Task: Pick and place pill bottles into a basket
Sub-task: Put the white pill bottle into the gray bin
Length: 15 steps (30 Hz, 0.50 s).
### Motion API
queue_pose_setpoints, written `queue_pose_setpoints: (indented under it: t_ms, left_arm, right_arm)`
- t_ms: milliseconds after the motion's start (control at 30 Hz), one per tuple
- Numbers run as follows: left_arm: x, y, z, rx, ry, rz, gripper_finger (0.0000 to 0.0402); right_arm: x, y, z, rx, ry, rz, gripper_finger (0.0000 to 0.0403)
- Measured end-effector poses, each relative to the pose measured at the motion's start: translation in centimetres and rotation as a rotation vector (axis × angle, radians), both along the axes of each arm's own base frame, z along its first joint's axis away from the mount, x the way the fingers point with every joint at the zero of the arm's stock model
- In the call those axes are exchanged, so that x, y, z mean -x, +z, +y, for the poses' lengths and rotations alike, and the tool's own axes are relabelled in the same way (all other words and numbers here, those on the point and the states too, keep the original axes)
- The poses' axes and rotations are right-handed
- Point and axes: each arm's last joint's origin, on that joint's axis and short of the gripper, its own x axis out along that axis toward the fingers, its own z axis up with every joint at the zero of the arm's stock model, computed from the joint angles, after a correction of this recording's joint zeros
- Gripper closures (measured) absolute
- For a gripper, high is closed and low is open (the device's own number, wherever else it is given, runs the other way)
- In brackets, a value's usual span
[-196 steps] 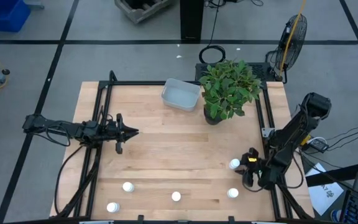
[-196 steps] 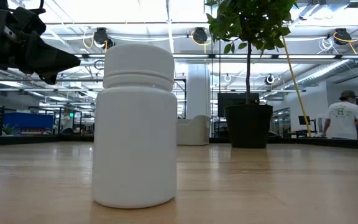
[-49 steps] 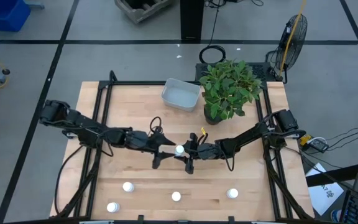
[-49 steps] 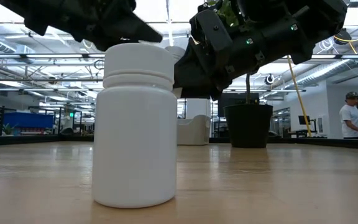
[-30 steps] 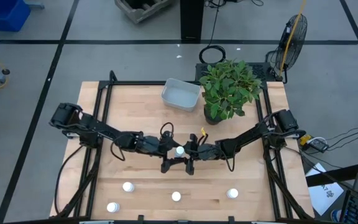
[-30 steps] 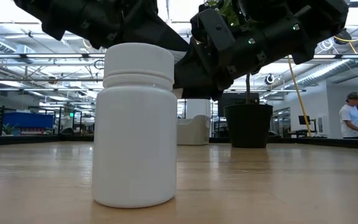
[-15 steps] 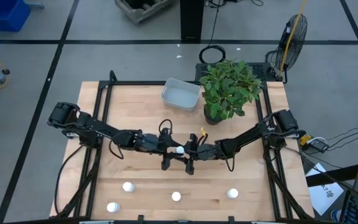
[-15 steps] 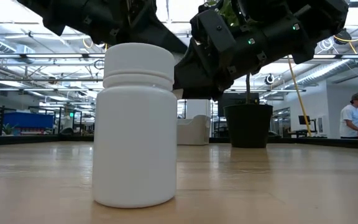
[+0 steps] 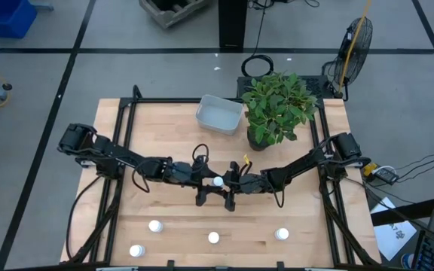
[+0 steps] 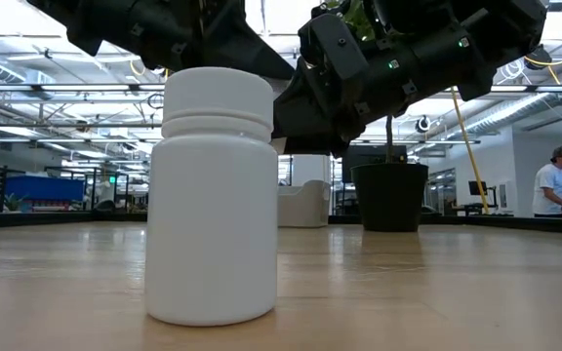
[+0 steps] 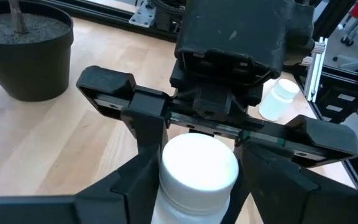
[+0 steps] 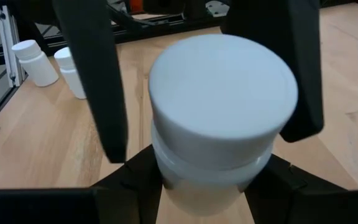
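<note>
Bottle (image 9: 218, 181) mid-table sits pinched in the right gripper, the left (image 9: 204, 183) part open around it; basket (image 9: 218, 114) lies toward far edge.

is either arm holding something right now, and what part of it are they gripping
One pill bottle is held at mid-table. The right gripper has its jaws on the body; the left gripper has its jaws part open at the cap end.

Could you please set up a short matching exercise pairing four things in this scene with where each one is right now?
Things:
1. basket
2. potted plant
3. held pill bottle
4. four loose pill bottles

Places:
a. between both grippers at mid-table
b. far edge, left of the plant
c. along the near edge
d. far right part of the table

Pairs: 1-b, 2-d, 3-a, 4-c
</note>
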Motion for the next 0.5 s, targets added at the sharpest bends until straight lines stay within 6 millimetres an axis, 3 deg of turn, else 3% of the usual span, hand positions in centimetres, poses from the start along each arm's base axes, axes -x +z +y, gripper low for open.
queue_pose_setpoints:
  t_ms: [200, 400, 500]
  left_arm:
    - [0.0, 0.01, -0.04, 0.0, -0.016, 0.0, 0.0172]
    - [0.0, 0.01, 0.02, -0.02, 0.004, -0.003, 0.023]
    - [0.0, 0.02, 0.01, -0.029, 0.013, -0.005, 0.0236]
  right_arm:
    - [0.0, 0.01, 0.02, 0.0, 0.002, 0.0, 0.0231]
    - [0.01, 0.11, 0.2, -0.003, 0.007, -0.012, 0.0231]
    - [0.01, 0.13, 0.24, 0.006, 0.013, -0.015, 0.023]
